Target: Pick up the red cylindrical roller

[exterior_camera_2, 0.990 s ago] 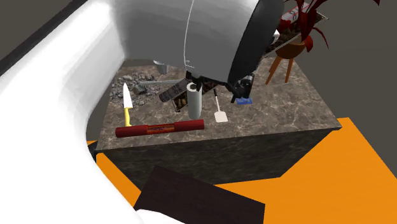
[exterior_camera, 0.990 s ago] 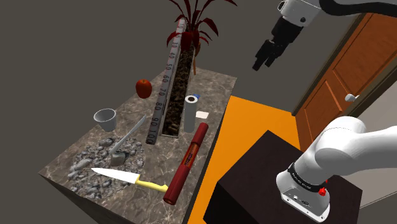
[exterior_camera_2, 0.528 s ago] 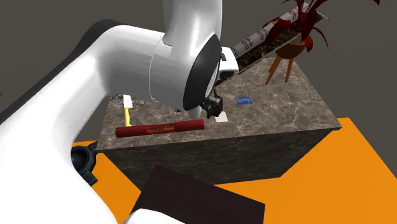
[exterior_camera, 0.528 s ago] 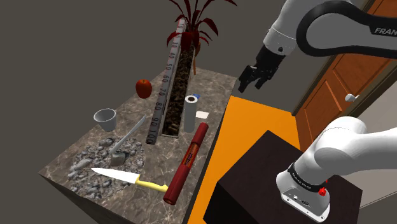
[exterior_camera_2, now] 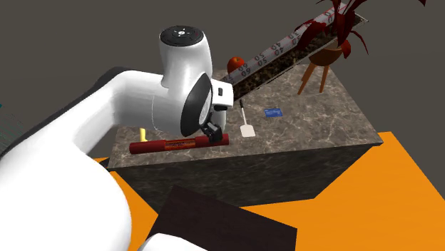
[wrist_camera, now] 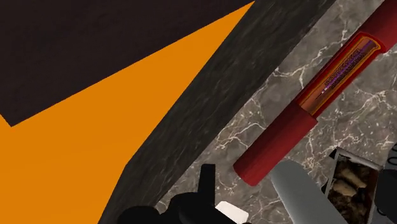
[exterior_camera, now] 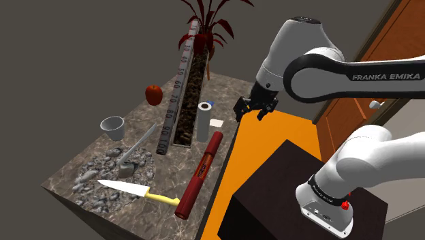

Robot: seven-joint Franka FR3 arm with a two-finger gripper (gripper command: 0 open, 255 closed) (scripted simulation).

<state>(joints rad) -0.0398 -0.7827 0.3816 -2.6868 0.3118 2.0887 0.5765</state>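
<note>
Closest in, the dark stand [exterior_camera: 272, 198], and just past it the red roller [exterior_camera: 201, 170] lies flat on the counter [exterior_camera: 231, 87], running right along the edge that drops to the orange floor [exterior_camera: 293, 129]. That's the worry: it's round, and I'd say one sideways nudge sends it rolling over that lip. A yellow-handled knife [exterior_camera: 129, 186] reaches up to its near end, so a drag that way could catch the knife.

Further along, the jaws hang released and empty, above the counter's edge near the roller's far end. Clamp there, not mid-length, and a long bar like this would likely droop or twist out.

Just beyond are a white cylinder [exterior_camera: 203, 121] and a small white spatula [exterior_camera: 216, 123], easy to clip on the way down.
</note>
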